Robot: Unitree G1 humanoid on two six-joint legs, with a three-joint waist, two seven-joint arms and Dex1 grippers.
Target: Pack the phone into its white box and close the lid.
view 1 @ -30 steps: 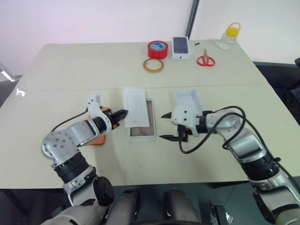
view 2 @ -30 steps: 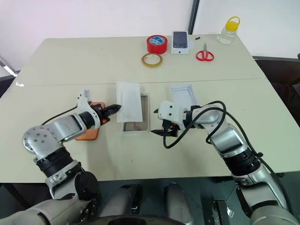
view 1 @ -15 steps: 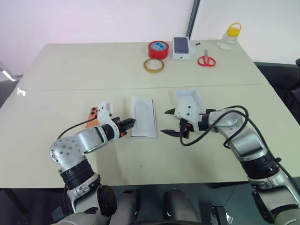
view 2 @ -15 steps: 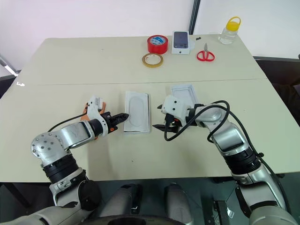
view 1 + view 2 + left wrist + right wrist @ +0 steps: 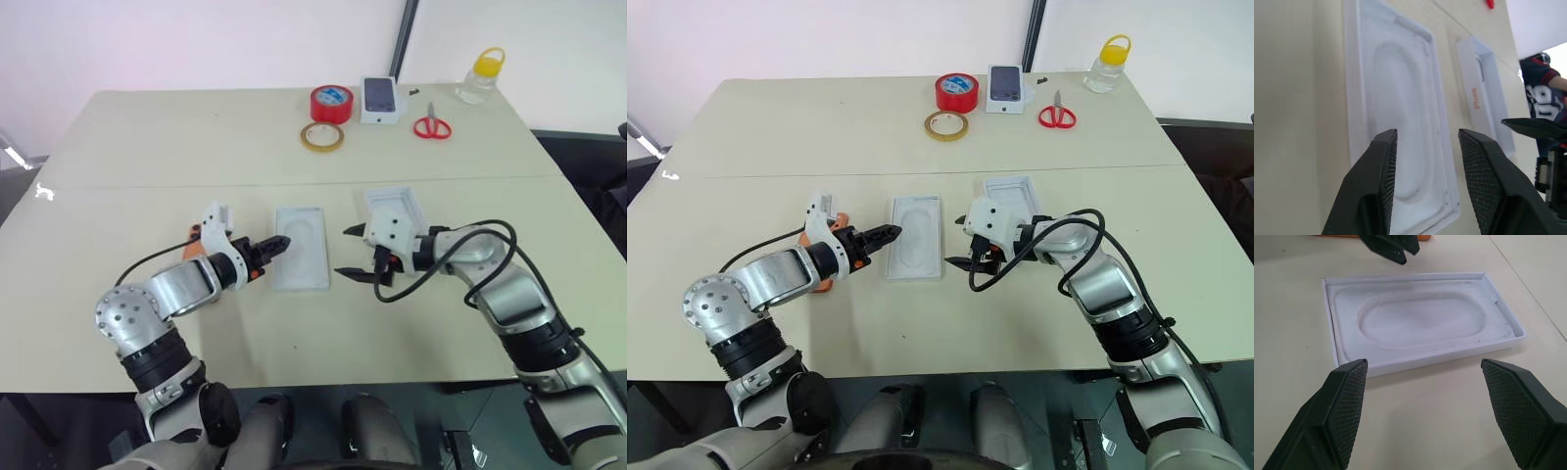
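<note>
Our left tool (image 5: 277, 244) hangs with its black fingers parted and empty at the left edge of the white box (image 5: 300, 248), having just let go of the flat white insert (image 5: 915, 247) with the oval embossing. A second ago that insert lay skewed, half off the tray, with the brownish floor showing; now it sits squarely inside and covers the floor. Our right tool (image 5: 349, 254) waits wide open and empty just off the box's right edge, fingers pointing at it. The phone (image 5: 826, 257), orange, lies on the bench to the left, mostly hidden behind our left arm, well short of the box. The lid (image 5: 393, 210) rests rim up just right of the box, beyond our right tool. We judge the tray prepared but the packing proper not begun: the phone must go in, then the lid. Tape rolls (image 5: 329, 103), scissors (image 5: 429, 125) and a jar (image 5: 480, 76) sit untouched at the far edge.
</note>
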